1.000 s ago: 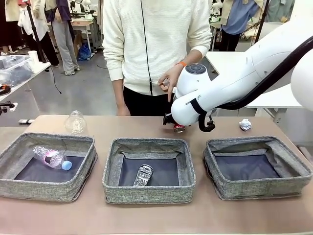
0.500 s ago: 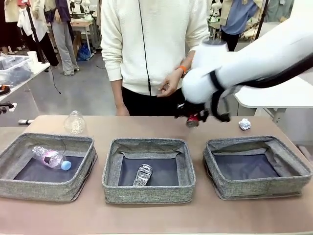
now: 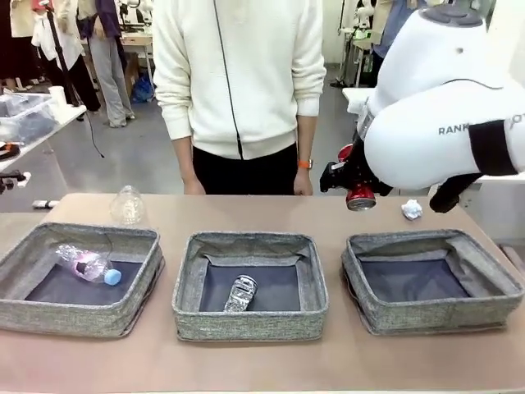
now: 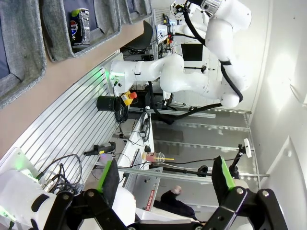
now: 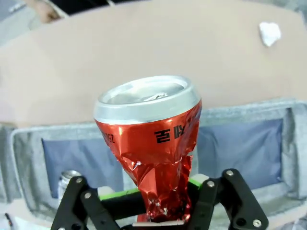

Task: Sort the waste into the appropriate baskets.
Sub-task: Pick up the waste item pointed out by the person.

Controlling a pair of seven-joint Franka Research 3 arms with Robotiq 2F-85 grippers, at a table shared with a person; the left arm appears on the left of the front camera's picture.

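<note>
My right gripper [image 3: 351, 187] [image 5: 163, 203] is shut on the crumpled middle of a dented red soda can [image 3: 359, 195] [image 5: 148, 120], held in the air near the far left corner of the right basket [image 3: 354, 263] [image 5: 240, 112]. A crushed black-silver can [image 3: 240, 293] [image 4: 79, 26] lies in the middle basket [image 3: 184, 287] [image 5: 57, 132]. The left basket [image 3: 25, 308] holds a clear bottle with a blue cap [image 3: 86, 264]. Behind it on the table stands a clear crumpled container [image 3: 127, 205]. A white paper ball [image 3: 412, 210] [image 5: 269, 32] lies behind the right basket. My left gripper [image 4: 165, 177] is open, off the table.
A person in a white sweater [image 3: 238, 82] stands at the far edge, arms down, one hand [image 3: 302, 182] near the held can. The table's front strip [image 3: 262, 365] is bare wood.
My right arm has lifted the red can and carried it right, from behind the middle basket toward the right one. The person's hand has dropped away.
</note>
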